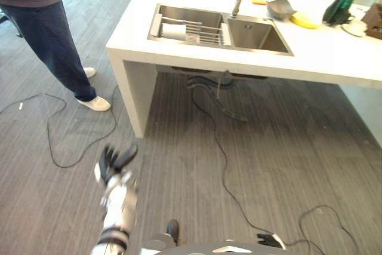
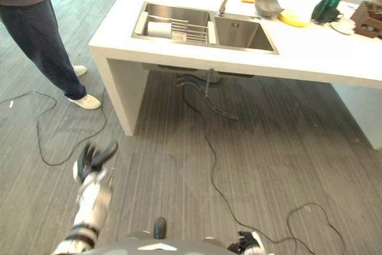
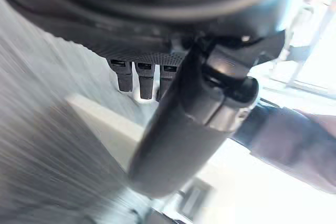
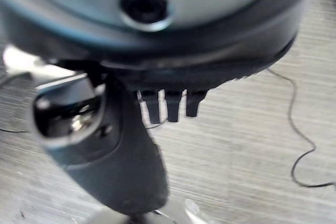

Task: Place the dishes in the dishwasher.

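A white cup [image 1: 174, 31] lies on its side on a wire rack [image 1: 200, 33] in the left basin of the steel sink [image 1: 262, 39]. On the white counter [image 1: 334, 58] behind the sink sit a grey bowl [image 1: 280, 8], a yellow dish [image 1: 305, 21] and a white plate [image 1: 356, 27]. My left hand [image 1: 113, 164] hangs low over the floor, well short of the counter, open and holding nothing. Its fingers [image 3: 142, 80] and thumb show straight in the left wrist view. My right hand [image 2: 243, 243] is at the lower edge, and its fingers [image 4: 170, 104] are straight over bare floor.
A person [image 1: 57, 46] in dark trousers and white shoes stands at the left of the counter. A dark green object [image 1: 338, 9] and a brown box [image 1: 375, 21] are at the counter's far right. Black cables [image 1: 222, 165] trail across the grey floor; pipes hang under the sink.
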Controlling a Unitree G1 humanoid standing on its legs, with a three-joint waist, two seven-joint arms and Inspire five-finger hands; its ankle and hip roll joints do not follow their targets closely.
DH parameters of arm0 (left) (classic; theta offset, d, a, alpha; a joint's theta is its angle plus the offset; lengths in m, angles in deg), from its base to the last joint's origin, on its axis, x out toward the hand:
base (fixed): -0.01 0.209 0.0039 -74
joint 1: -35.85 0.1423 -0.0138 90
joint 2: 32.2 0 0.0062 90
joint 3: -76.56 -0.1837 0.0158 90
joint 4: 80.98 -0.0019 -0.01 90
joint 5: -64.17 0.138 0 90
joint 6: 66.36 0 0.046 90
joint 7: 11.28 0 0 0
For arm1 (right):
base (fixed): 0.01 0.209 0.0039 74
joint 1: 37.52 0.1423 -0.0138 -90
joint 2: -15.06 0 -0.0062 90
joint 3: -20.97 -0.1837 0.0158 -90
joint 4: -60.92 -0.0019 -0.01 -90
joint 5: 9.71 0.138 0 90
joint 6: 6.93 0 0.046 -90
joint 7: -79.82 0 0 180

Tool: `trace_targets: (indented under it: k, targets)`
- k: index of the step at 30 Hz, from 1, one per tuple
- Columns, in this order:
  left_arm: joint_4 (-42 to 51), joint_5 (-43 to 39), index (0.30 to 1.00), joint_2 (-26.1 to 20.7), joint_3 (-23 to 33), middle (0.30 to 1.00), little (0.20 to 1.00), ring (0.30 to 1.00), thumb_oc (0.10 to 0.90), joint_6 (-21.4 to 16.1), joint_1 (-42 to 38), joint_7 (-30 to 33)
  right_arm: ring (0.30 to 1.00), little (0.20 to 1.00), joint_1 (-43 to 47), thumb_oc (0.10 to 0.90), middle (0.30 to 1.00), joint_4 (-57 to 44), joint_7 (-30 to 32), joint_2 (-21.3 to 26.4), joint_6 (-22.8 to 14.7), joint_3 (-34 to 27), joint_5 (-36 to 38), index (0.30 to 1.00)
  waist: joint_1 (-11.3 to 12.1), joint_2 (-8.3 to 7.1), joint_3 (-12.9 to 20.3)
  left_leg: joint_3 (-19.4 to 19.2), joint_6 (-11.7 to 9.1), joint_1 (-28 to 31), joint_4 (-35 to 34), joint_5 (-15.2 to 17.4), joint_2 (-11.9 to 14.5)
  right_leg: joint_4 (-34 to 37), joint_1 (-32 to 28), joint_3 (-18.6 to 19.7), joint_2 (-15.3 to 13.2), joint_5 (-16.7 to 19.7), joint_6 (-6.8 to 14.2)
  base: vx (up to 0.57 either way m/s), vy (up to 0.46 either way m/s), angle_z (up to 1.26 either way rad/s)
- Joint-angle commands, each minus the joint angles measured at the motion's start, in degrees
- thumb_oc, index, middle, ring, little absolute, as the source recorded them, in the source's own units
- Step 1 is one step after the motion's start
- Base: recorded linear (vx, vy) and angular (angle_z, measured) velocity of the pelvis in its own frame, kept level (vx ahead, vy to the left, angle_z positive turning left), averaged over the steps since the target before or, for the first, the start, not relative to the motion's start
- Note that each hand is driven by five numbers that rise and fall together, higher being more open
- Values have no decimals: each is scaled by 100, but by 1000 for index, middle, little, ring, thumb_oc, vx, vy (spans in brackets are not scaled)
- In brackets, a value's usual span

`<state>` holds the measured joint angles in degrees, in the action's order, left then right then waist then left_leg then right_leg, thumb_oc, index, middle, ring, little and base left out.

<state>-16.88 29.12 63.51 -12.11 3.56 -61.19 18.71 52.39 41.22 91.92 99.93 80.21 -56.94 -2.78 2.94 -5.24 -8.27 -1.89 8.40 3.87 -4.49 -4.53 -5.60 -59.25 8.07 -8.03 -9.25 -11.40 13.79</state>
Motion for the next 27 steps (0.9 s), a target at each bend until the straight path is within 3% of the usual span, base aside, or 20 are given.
trace_targets:
  k: [1, 2, 3, 4, 5, 7, 9, 11, 12, 13, 15, 17, 19, 20, 21, 24, 27]
  targets:
    - [747, 1009, 900, -453, 723, 900, 900, 900, 800, -764, -82, 1316, 900, 900, 401, 800, 900, -232, 93, -1, -263, 182, 154, 900, 13, 379, -349, -41, -665, -77, -51, 360, 418, 1608, -621, -244, -33, 1352, -221, 385, -104, 43]
    - [1053, 1371, 900, -807, 739, 900, 900, 900, 800, -779, -410, 1490, 900, 900, 722, 800, 900, 166, 99, 245, -187, -12, 297, 900, 26, 393, -347, 14, -737, 67, -51, 448, 471, 2131, -463, -420, -291, 1151, -307, 362, -157, 22]
    - [1425, 1448, 900, -747, 830, 900, 900, 900, 800, -884, -384, 1462, 900, 900, 716, 800, 900, 86, 120, 153, -318, 131, 250, 900, 20, 410, -390, 24, -808, 190, -51, 517, 521, 2546, -372, -535, -503, 972, -377, 255, -136, 9]
    - [1451, 1460, 900, -738, 839, 900, 900, 900, 800, -870, -366, 1468, 900, 900, 715, 800, 900, 87, 124, 153, -322, 140, 250, 900, 0, 430, -386, 37, -814, 180, -51, 497, 546, 2593, -392, -564, -477, 1007, -393, 364, -287, 21]
    - [1929, 1758, 900, -862, 769, 900, 900, 900, 800, -974, -233, 1446, 900, 900, 903, 800, 900, 207, 10, 117, -246, 203, 352, 900, -20, 403, -342, 169, -1001, 370, -51, 693, 634, 4317, -421, -561, -526, 1024, -392, 437, -355, 34]
    - [2374, 2002, 900, -1076, 758, 900, 900, 900, 800, -927, -263, 1393, 900, 900, 1083, 800, 900, 365, 2, 124, -173, 249, 344, 900, -113, 272, -275, 284, -1143, 523, -51, 878, 690, 5545, -453, -82, -304, 1161, -245, 435, -346, 47]
    - [2570, 2071, 900, -1038, 666, 900, 900, 900, 800, -944, -295, 1224, 900, 900, 1069, 800, 900, 402, -15, 74, -200, 286, 394, 900, -50, 228, -184, 419, -1184, 517, -51, 866, 742, 5621, -710, 203, -154, 1097, -308, 165, -159, 64]
    - [2750, 2130, 900, -996, 664, 900, 900, 900, 800, -858, -235, 1167, 900, 900, 1022, 800, 900, 386, -63, 57, -178, 290, 402, 900, -38, 200, -110, 458, -1233, 496, -51, 800, 779, 5739, -813, 96, -140, 1174, -356, 205, -269, 140]
    - [3030, 2318, 900, -1009, 791, 900, 900, 900, 800, -716, -41, 1035, 900, 900, 880, 800, 900, 411, -186, 94, -167, 330, 340, 900, -55, 264, 74, 554, -1420, 543, 54, 729, 1006, 6090, -1186, -160, 16, 1172, -483, 303, -355, 122]
    - [3038, 2320, 900, -1005, 792, 900, 900, 900, 800, -710, -32, 1035, 900, 900, 874, 800, 900, 409, -186, 96, -168, 333, 340, 900, -71, 270, 68, 571, -1424, 551, 57, 734, 1012, 6108, -1213, -179, 23, 1177, -486, 299, -336, 100]
    - [3210, 2407, 900, -1069, 731, 900, 900, 900, 800, -627, -28, 759, 900, 900, 718, 800, 900, 382, -222, 179, -230, 245, 421, 900, -62, 283, -47, 645, -1654, 94, 1313, 759, 1007, 6291, -1579, -298, 58, 1051, -645, 103, -197, 62]
    - [3340, 2493, 900, -1207, 580, 900, 900, 900, 800, -506, -91, 424, 900, 900, 677, 800, 900, 316, -213, 282, -256, 190, 433, 900, -1, 268, -275, 768, -1784, -399, 2391, 483, 832, 6366, -1808, -347, 38, 988, -781, 38, -132, 18]
    - [3390, 2619, 900, -1314, 436, 900, 900, 900, 800, -416, -135, 260, 900, 900, 666, 800, 900, 316, -204, 352, -223, 179, 425, 900, 20, 275, -338, 744, -1792, -601, 2455, 371, 811, 6401, -1883, -390, 42, 920, -802, 40, -51, 15]
    - [3359, 2705, 900, -1391, 342, 900, 900, 900, 800, -382, -205, 230, 900, 900, 658, 800, 900, 312, -211, 385, -221, 158, 416, 900, 24, 284, -348, 605, -1771, -749, 2202, 351, 839, 6423, -1925, -442, 21, 870, -787, 241, 1, 5]
    - [3362, 3098, 900, -1805, 8, 900, 900, 900, 800, -119, -327, -47, 900, 900, 593, 800, 900, 397, -233, 509, -154, 111, 346, 900, 2, 406, -277, 125, -1586, -954, 1138, 282, 931, 6425, -1986, -495, 119, 763, -667, 280, 25, 8]
    - [3591, 3646, 900, -2135, -159, 900, 900, 900, 800, -44, -278, -294, 900, 900, 529, 800, 900, 224, -254, 434, -222, 156, 199, 900, -123, 471, -69, 98, -1475, -457, 538, 360, 985, 6425, -1890, -407, 115, 765, -572, 193, 86, 7]
    - [3712, 3773, 900, -2421, -332, 900, 900, 900, 800, -40, -369, -523, 900, 900, 693, 800, 900, 116, -295, 346, -241, 160, 232, 900, -242, 409, 101, -104, -1408, -110, 186, 437, 942, 6425, -1814, -310, 25, 895, -474, 160, 105, -67]
